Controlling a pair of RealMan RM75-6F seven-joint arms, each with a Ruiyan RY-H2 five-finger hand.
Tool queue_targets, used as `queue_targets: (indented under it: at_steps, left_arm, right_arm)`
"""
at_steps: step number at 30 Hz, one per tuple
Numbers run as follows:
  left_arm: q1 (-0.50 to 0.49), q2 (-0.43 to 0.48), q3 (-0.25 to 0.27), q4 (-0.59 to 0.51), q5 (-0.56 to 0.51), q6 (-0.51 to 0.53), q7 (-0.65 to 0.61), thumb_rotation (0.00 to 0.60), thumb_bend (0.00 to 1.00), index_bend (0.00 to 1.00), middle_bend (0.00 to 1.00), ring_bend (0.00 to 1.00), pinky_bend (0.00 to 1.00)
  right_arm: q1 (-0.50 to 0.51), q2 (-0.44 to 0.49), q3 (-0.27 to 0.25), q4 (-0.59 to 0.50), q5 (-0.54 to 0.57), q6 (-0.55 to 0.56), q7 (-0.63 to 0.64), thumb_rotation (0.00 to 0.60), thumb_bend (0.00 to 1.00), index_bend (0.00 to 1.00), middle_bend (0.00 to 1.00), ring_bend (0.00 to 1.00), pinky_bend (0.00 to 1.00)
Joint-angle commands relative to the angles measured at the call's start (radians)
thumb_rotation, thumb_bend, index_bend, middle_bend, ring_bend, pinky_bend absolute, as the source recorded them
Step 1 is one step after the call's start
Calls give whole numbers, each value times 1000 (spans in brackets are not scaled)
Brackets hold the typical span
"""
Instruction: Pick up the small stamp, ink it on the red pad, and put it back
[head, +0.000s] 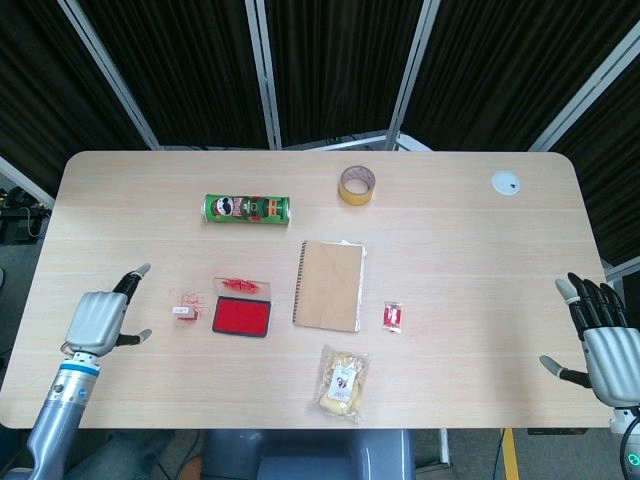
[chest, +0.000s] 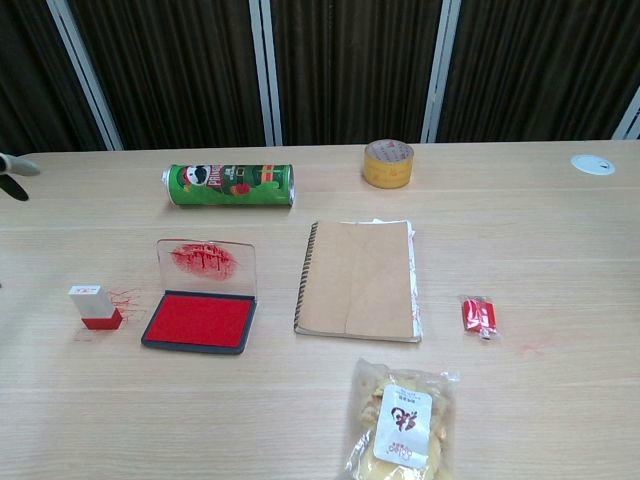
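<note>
The small stamp (chest: 97, 306) is a squat block with a white top and a red base, standing upright on the wooden surface (head: 470, 240) among faint red ink marks, just beside the red ink pad (chest: 198, 320) at the pad's 9 o'clock and not touching it. The pad lies open in a dark tray, its clear lid (chest: 206, 264) standing upright along the far edge and smeared with red. In the head view the left hand (head: 97, 320) hovers over the surface at the stamp's 9 o'clock, near it but apart, fingers (head: 131, 277) released and holding nothing; the right hand (head: 606, 343) sits over the surface's right edge, fingers spread and holding nothing. The chest view shows only fingertips (chest: 14, 167) at its left border and none of the right hand, but it gives the stamp's two-tone side and the lid's tilt, which the head view flattens. The head view alone shows the whole surface outline. A spiral notebook (head: 329, 285) lies at the pad's 3 o'clock, a green Pringles can (head: 246, 208) on its side at the pad's 12 o'clock, a tape roll (head: 357, 185) further back, a small red packet (head: 392, 317) right of the notebook, and a snack bag (head: 342, 382) near the front edge. Bare wood lies between the left hand and the stamp, and the stamp is well in from the left and front edges.
</note>
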Motion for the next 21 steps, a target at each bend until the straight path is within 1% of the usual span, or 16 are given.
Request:
queue_targets:
  at_steps: [1,6,9,12,15,18,21]
  left_arm:
    - [-46,-61,-20,58,-67,-56,27,600,74,182,228,913,971]
    - [-70,-117,-14,133,-98,-88,12,600,102,249,319,913,971]
    - [-80,-148,-9,175,-106,-92,15,600,116,271,343,913,971]
    - [-88,-172,-7,209,-112,-93,14,600,139,315,373,913,971]
    - [-96,-191,-4,243,-100,-96,-6,600,163,339,379,913,971]
    - [-104,-212,5,288,-76,-104,-45,600,223,351,382,913,970]
    - [-110,-224,13,319,-57,-109,-68,600,257,356,385,910,968]
  right_arm:
    - [3,-2,3,5,10,-6,6,600,0,0,0,0,0]
    - [5,-3,6,9,22,-15,14,600,0,0,0,0,0]
    - [7,-3,6,11,26,-20,14,600,0,0,0,0,0]
    - [8,-4,6,13,28,-22,14,600,0,0,0,0,0]
    - [9,-5,7,14,29,-24,14,600,0,0,0,0,0]
    - [9,-5,9,14,33,-24,16,600,0,0,0,0,0]
    - [10,-4,10,15,36,-26,18,600,0,0,0,0,0]
